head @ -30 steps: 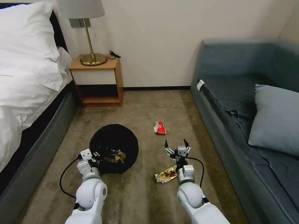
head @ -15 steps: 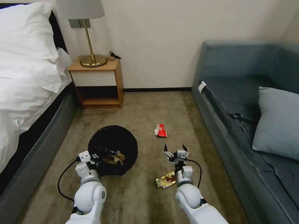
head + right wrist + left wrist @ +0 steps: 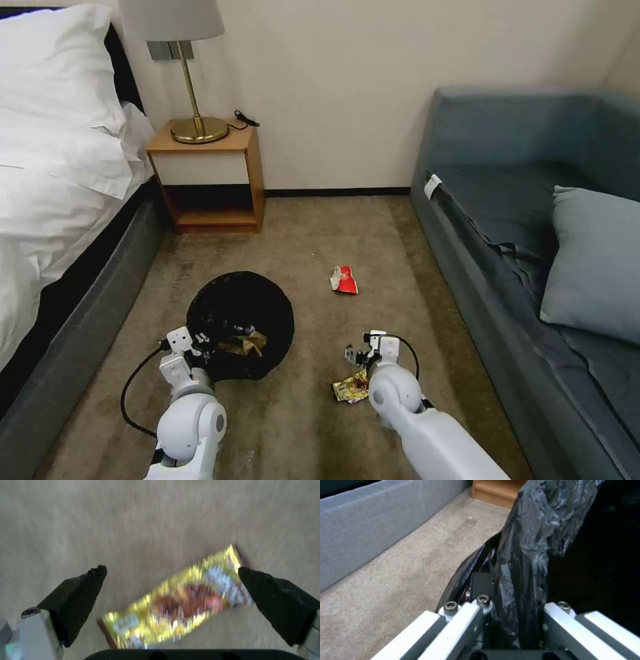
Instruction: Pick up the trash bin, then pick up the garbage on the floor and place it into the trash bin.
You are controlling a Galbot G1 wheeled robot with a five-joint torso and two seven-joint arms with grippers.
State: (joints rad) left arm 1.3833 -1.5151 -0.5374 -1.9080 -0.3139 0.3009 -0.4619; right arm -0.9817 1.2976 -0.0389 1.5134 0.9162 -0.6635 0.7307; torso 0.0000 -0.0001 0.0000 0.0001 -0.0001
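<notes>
The trash bin (image 3: 240, 313), lined with a black bag (image 3: 533, 530), stands on the carpet at the left. My left gripper (image 3: 201, 341) is shut on its near rim, and the bag (image 3: 516, 605) is pinched between the fingers. Brown crumpled garbage (image 3: 244, 343) lies inside the bin. A gold-brown snack wrapper (image 3: 351, 388) (image 3: 180, 602) lies flat on the floor. My right gripper (image 3: 353, 357) (image 3: 171, 571) points down over it, open, with one finger on each side of the wrapper. A red-and-white wrapper (image 3: 343, 279) lies farther ahead.
A bed (image 3: 60, 200) with a grey base borders the left. A wooden nightstand (image 3: 210, 177) with a brass lamp (image 3: 197, 127) stands at the wall. A blue-grey sofa (image 3: 533, 220) with a cushion lines the right. Open carpet runs between them.
My right arm has dropped and tipped its gripper downward over the gold-brown wrapper. The left gripper has kept hold of the bin, which has barely moved.
</notes>
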